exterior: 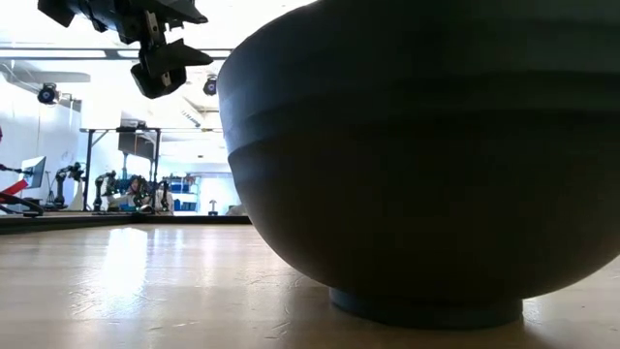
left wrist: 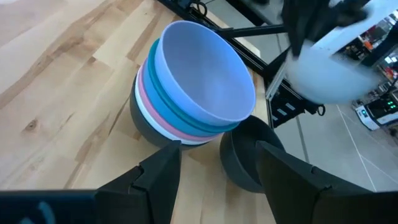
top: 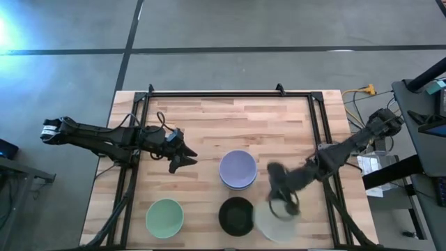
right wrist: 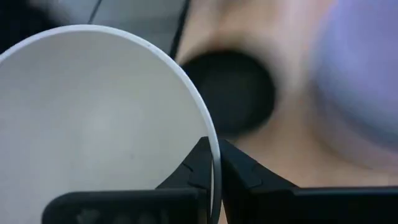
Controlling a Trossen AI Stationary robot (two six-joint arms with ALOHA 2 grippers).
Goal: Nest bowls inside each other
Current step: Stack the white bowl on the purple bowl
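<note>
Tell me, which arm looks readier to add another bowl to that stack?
The right: its gripper already pinches the white bowl by its rim, close to the stack. The left gripper is open and empty.

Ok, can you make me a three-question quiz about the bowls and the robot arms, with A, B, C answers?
1. Where is the pale green bowl?
A. on the stack
B. alone near the table's front left
C. in a gripper

2. What colour is the top bowl of the stack?
A. lavender
B. black
C. pink

3. What is the right gripper doing?
A. hanging open
B. pinching the white bowl by its rim
C. holding the black bowl

Answers:
1 B, the high view shows it standing apart.
2 A, lavender sits uppermost.
3 B, its wrist view shows fingers closed on the rim.
</note>
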